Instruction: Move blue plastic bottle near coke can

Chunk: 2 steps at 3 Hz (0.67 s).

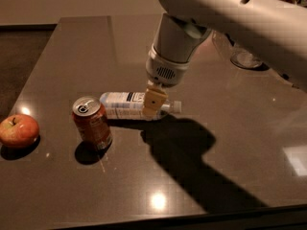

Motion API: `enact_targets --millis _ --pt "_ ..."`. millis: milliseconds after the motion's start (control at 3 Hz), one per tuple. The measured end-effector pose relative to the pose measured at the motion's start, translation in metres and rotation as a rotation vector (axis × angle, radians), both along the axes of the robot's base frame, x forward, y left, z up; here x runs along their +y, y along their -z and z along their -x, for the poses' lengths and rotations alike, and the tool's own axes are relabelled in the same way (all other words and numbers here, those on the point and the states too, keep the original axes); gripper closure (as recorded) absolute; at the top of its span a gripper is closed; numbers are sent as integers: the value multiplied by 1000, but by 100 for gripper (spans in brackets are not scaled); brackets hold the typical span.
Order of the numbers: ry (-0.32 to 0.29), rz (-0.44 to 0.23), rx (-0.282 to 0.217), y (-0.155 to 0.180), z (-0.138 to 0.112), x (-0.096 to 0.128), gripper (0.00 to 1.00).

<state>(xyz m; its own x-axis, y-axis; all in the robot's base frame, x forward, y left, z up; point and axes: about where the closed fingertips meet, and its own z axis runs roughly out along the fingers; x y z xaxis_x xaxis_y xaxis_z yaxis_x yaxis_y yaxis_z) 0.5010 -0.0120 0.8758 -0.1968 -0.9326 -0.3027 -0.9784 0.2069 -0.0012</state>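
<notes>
Your gripper (pixel 154 102) is down at the table (pixel 81 47), a little left of the middle, hanging from the big white arm (pixel 230 8) that comes in from the upper right. It is open at the bottle (pixel 122 104): you can see one tan finger (pixel 153 99) across the near side of the bottle towards its neck, while the other finger is hidden behind it.

The bottle lies on its side, lengthways from left to right. Its white cap points right and sticks out past the gripper, and its labelled body runs out to the left. The bottom end of the bottle sits just behind and to the right of the can (pixel 92 122). You cannot tell whether the two touch, because the can's rim overlaps the bottle from this angle.

The can stands upright with its silver top and pull tab showing, nearer to you than the bottle. Well to its left, at the table's left edge, sits an apple (pixel 18 131). A glass jar (pixel 244 56) stands far back on the right, partly hidden by the arm. The arm's shadow falls on the table to the right of the can.
</notes>
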Motion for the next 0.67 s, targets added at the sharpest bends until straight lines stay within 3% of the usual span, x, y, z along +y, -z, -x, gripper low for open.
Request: enact_targets --millis 333,667 --pt "-1 0 -3 -1 0 1 0" --pt "-1 0 -3 -1 0 1 0"
